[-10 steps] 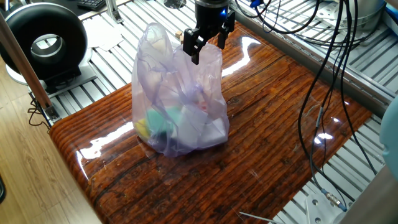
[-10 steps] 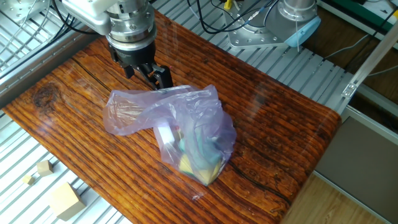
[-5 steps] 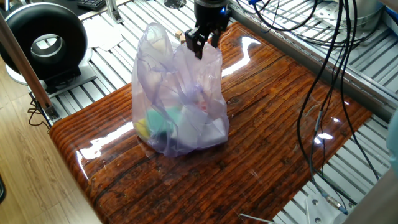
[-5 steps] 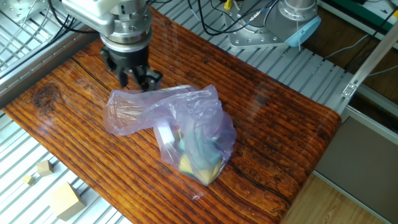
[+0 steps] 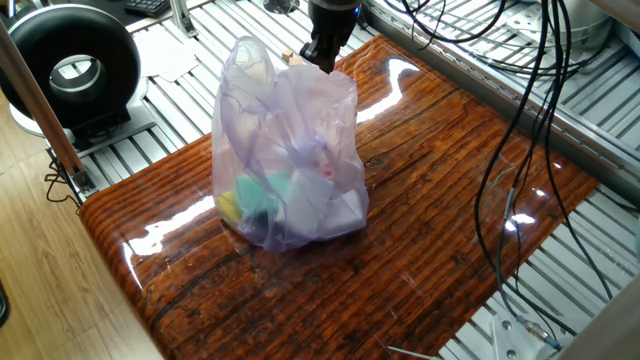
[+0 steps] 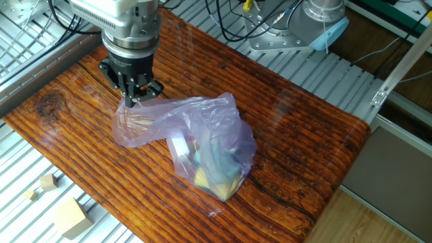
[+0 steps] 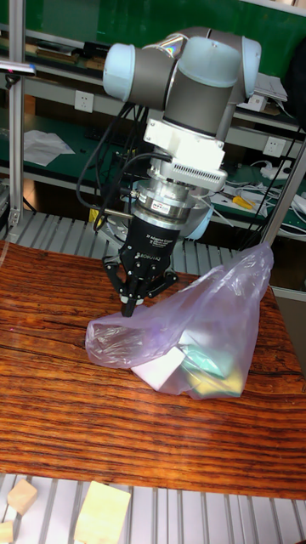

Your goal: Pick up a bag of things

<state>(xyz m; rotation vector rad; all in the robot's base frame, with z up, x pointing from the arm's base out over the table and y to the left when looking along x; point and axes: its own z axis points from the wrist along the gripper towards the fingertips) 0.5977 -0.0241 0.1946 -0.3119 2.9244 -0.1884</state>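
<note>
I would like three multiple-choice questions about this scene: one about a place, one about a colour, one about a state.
1. Where is the gripper?
A. at the upper edge of the bag
B. beside the wooden blocks
C. over the bare far end of the table

2. What colour is the bag?
A. opaque black
B. translucent pale lavender
C. bright red

3. How does the bag stand?
A. hanging in the air
B. resting on the table
C. lying on the floor

Answers:
1 A: the fingertips meet the plastic's top edge.
2 B: coloured things show through it.
3 B: its bottom sits on the wood.
</note>
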